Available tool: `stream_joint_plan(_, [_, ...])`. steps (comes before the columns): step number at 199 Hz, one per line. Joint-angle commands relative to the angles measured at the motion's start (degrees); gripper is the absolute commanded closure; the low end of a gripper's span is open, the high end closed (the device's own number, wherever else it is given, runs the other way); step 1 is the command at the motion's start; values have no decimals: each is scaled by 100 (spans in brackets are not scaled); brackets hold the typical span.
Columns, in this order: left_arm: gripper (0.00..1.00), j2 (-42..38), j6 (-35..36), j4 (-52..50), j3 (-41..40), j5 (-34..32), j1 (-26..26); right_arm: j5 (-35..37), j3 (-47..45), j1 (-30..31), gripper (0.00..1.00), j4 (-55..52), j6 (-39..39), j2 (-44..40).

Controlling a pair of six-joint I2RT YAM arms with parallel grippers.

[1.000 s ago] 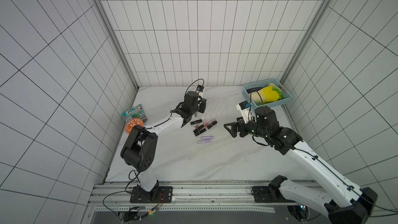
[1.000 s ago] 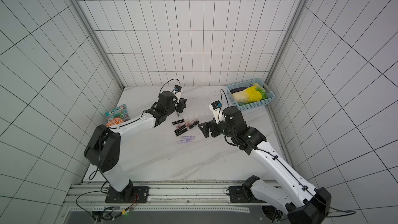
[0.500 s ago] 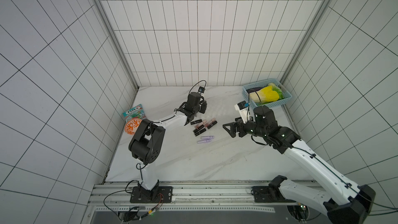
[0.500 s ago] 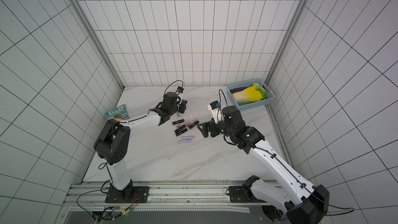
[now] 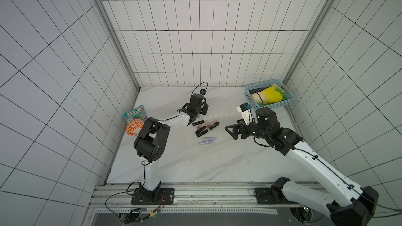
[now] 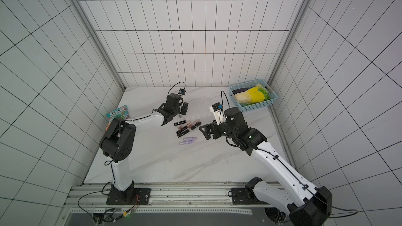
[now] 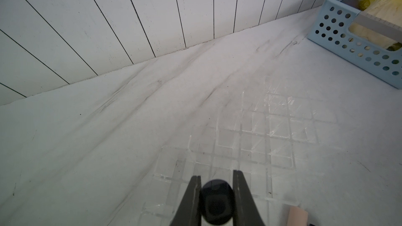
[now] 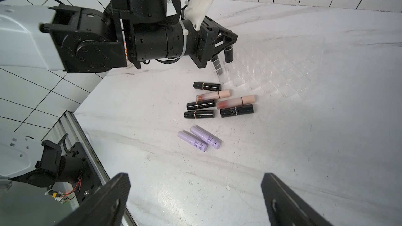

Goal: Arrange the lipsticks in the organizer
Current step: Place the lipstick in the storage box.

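My left gripper (image 7: 216,178) is shut on a black lipstick (image 7: 216,203), held upright over a corner slot of the clear organizer (image 7: 256,127). In the right wrist view the same lipstick (image 8: 228,55) hangs from the left gripper (image 8: 226,46) at the organizer's (image 8: 278,66) near edge. Another dark tube (image 8: 217,67) seems to stand in the slot beside it. Loose lipsticks lie in front: several black ones (image 8: 199,114), two pink ones (image 8: 237,101) and two lilac ones (image 8: 205,138). My right gripper (image 8: 195,181) hovers open and empty right of that group (image 5: 205,127).
A light-blue basket (image 5: 277,104) holding a cabbage stands at the back right corner. An orange-patterned bowl (image 5: 134,128) and a snack packet (image 5: 136,113) sit by the left wall. The tiled back wall rises close behind the organizer.
The left arm's elbow has swung inward and its gripper has shifted slightly toward the organizer with the black lipstick. The right arm has barely moved.
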Motion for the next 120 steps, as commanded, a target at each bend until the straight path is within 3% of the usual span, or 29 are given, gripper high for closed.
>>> stream_joint_plan(1, [64,75,-66,-93,135,82,21,-66,-117,-38,1,48,-79,13])
stream_joint_plan(33, [37,-360,-159,102,-133,135,-18,176,187,-37,1,-392,-301,389])
stream_joint_plan(49, [28,-728,-299,241,-360,103,-32,383,434,-37,3,-722,-479,714])
stream_joint_plan(82, [26,-1940,-1329,54,-1107,-534,104,490,1032,-29,7,-1222,-910,1705])
stream_joint_plan(120, [26,-3590,-2522,9,-2617,-297,390,410,1565,23,5,-1236,-1367,2836])
